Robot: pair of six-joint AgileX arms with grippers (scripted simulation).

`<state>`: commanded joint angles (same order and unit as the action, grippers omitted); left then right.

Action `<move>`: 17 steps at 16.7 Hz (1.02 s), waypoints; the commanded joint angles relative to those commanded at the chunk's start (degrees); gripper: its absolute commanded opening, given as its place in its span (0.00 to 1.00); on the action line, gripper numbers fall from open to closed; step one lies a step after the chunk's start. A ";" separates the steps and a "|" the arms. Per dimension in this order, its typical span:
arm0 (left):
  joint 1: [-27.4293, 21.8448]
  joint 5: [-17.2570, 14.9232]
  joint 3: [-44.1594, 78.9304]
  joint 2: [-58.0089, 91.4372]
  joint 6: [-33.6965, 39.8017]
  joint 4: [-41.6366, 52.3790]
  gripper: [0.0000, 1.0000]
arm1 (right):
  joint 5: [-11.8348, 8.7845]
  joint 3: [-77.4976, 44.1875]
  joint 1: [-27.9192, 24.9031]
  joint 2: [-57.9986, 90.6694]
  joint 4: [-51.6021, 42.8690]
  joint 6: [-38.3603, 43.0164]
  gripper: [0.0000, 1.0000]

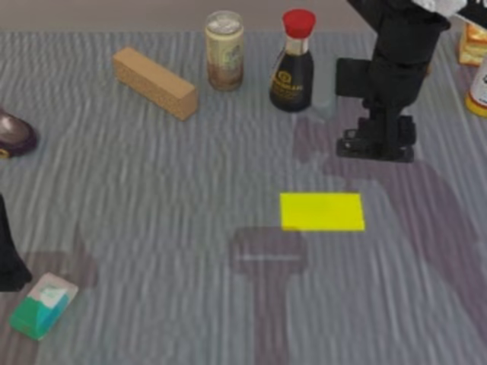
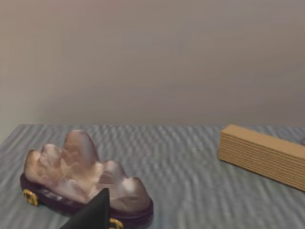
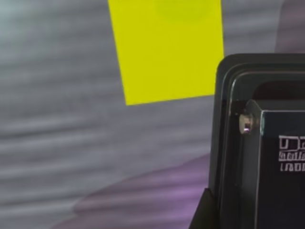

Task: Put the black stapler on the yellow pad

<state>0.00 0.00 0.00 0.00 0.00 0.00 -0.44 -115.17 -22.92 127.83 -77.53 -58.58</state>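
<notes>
The yellow pad (image 1: 322, 211) lies flat right of the table's centre and also shows in the right wrist view (image 3: 167, 52). My right gripper (image 1: 377, 144) hangs just behind the pad and a little to its right. It is shut on the black stapler (image 3: 267, 157), a glossy black bar with thin grey lines, and one fingertip (image 3: 206, 212) presses against the stapler's side. In the top view the arm mostly covers the stapler. My left gripper (image 1: 9, 262) stays parked at the left edge, open and holding nothing. One of its fingertips (image 2: 97, 212) shows in the left wrist view.
Along the back stand a tan wooden block (image 1: 155, 82), a can (image 1: 224, 49) and a red-capped soy-sauce bottle (image 1: 292, 65). A rock ornament (image 1: 14, 131) sits at the left edge. A green-white box (image 1: 43, 306) lies front left, and packages (image 1: 473, 46) stand back right.
</notes>
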 joint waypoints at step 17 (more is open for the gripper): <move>0.00 0.00 0.00 0.00 0.00 0.00 1.00 | -0.12 9.26 -7.44 4.59 14.79 -0.04 0.00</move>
<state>0.00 0.00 0.00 0.00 0.00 0.00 -0.56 -105.91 -30.35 132.42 -62.74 -58.62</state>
